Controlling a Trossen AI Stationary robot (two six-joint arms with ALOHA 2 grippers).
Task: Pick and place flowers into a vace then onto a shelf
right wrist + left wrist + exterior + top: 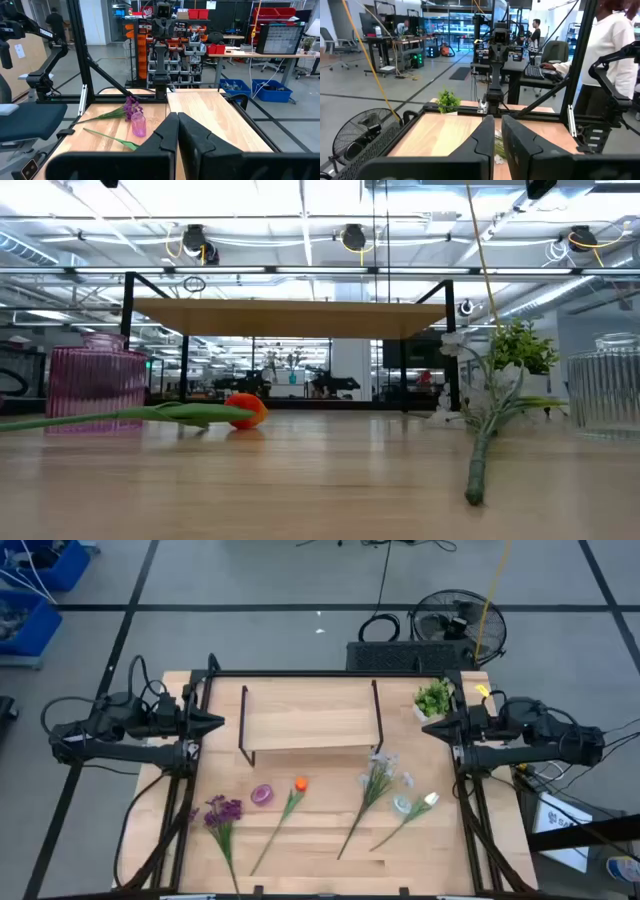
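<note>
Four flowers point(300, 805) lie stems toward the near edge (heads toward the shelf point(310, 720)), between the slightly open left gripper point(215, 723) and closed right gripper point(430, 728).

Two matching dark robot arms, matte black throughout, built from boxy jointed segments. Black cables loop loosely over the rear of each arm. Each arm tapers to a pointed gripper, the left gripper point(215, 723) and the right gripper point(430, 727). Either side of the jaws, the fingers point(192, 131) are thick, smooth, black wedges with angled faces.
</note>
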